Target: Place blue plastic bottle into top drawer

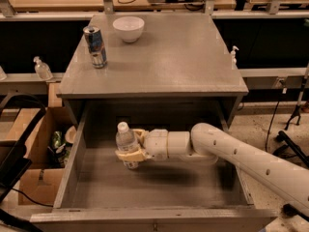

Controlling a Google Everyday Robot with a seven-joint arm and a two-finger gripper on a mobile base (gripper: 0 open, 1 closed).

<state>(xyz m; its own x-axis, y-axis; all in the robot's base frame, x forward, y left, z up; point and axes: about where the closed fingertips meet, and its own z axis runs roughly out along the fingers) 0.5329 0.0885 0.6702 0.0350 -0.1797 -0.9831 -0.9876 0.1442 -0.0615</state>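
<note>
The blue plastic bottle [126, 143], clear with a white cap, stands upright inside the open top drawer [154, 182], toward its left side. My gripper [132, 152] reaches in from the right on a white arm and is opening around the bottle's body. The bottle's base is at or just above the drawer's flat grey bottom; I cannot tell if it touches.
A blue-and-silver can [95, 46] and a white bowl [128, 28] stand on the grey cabinet top [169, 57]. A small pump bottle [41, 68] sits on a shelf at left. A cardboard box [34, 149] with clutter stands on the floor left of the drawer.
</note>
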